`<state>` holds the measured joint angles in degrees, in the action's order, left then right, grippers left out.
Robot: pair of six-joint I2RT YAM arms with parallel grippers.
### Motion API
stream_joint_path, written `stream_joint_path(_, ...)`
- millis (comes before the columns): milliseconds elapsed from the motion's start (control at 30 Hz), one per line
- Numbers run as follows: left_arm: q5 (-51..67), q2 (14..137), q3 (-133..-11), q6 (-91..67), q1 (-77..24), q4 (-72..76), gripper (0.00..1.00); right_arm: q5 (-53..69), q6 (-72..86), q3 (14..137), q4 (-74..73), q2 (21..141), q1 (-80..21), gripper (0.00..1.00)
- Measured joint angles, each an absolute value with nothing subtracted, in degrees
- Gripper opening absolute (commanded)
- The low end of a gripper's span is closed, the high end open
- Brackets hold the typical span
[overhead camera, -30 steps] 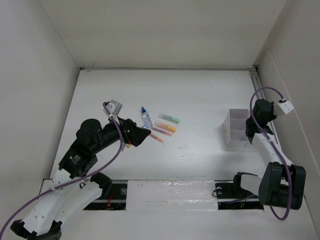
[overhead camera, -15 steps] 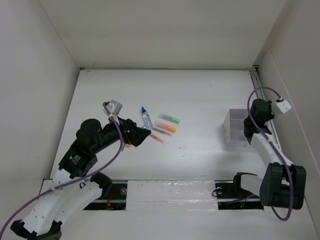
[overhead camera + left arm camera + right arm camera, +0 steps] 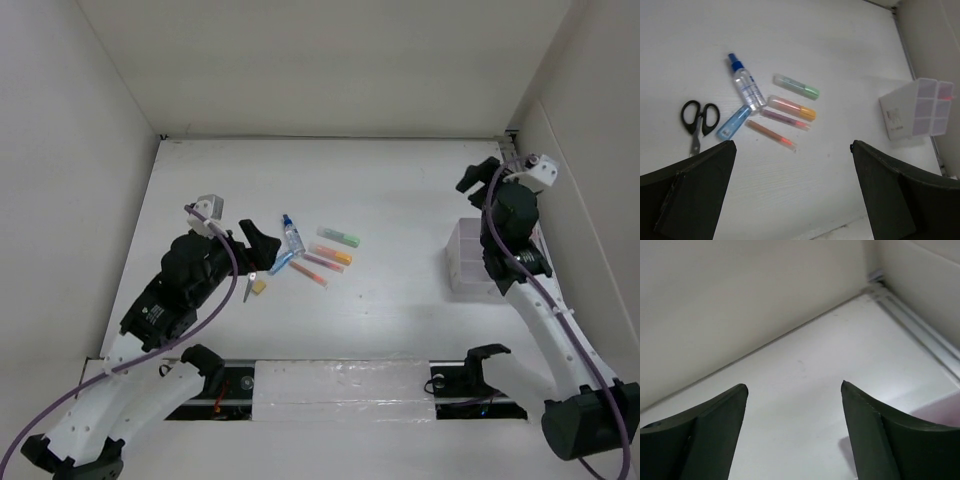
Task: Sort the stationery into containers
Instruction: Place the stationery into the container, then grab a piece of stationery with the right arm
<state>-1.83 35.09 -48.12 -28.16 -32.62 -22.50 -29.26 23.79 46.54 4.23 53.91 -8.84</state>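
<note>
The stationery lies in a loose group on the left half of the desk (image 3: 400, 190), a flat, matte white board closed in by plain off-white walls (image 3: 300, 60). There are scissors (image 3: 699, 120) with black loop handles and a clear round glue bottle (image 3: 746, 87) with a blue cap. A short blue marker (image 3: 734, 122) lies just beside the bottle's lower end. Near them are a green marker (image 3: 796, 86), an orange marker (image 3: 791, 108) and 2 thin pens (image 3: 785, 120). A small yellow eraser (image 3: 259, 287) sits beside the scissors. The left pincer (image 3: 792, 145) hangs over this group, its 2 dark fingers spread wide and holding nothing. The organiser (image 3: 917, 107), of translucent white plastic with square compartments, stands at the far right. The right pincer (image 3: 793, 386) is raised above it, also wide and empty, facing the back corner.
</note>
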Motion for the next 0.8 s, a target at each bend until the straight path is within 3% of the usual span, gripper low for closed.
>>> stream_joint_path(200, -14.11, 37.69, -49.17, -33.85, -30.55, -27.35, 1.00, -20.80, 19.25, 57.80, -3.79, 60.07, -21.89, 0.86)
stream_joint_path(333, -17.98, 39.44, -49.67, -35.77, -30.11, -28.99, 1.00, -17.19, 18.44, 58.76, -5.78, 65.87, -32.25, 0.84)
stream_joint_path(433, -19.88, 40.34, -50.19, -36.56, -30.11, -29.69, 1.00, -14.15, 18.17, 58.87, -5.41, 71.94, -36.95, 0.74)
stream_joint_path(467, -20.64, 40.47, -50.26, -36.95, -30.11, -29.95, 1.00, -13.63, 18.15, 59.27, -5.56, 74.61, -38.41, 0.63)
stream_joint_path(600, -23.99, 40.25, -50.28, -38.46, -30.11, -30.98, 1.00, -11.77, 17.87, 63.44, -5.56, 88.23, -43.29, 0.47)
stream_joint_path(800, -25.93, 39.59, -50.30, -39.51, -30.11, -31.59, 1.00, -9.08, 15.49, 69.14, -6.48, 100.84, -46.50, 0.47)
